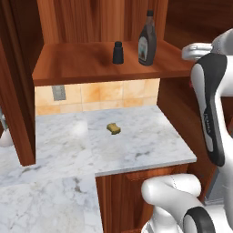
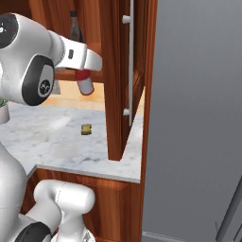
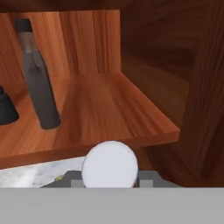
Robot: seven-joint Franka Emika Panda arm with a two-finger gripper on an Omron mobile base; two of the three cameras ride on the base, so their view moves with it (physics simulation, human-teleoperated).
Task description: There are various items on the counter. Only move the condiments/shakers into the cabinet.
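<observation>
Cabinet shelf holds brown sauce bottle and black shaker, both upright, near each other. Hand clamped on red bottle w/ white cap, held in air just in front of shelf edge. Spongy lump alone on counter.

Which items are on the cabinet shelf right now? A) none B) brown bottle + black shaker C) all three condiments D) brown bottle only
B: the dark brown bottle and black shaker stand on the cabinet shelf, while the small red bottle is held in the tool just short of the shelf edge, off the counter.
</observation>
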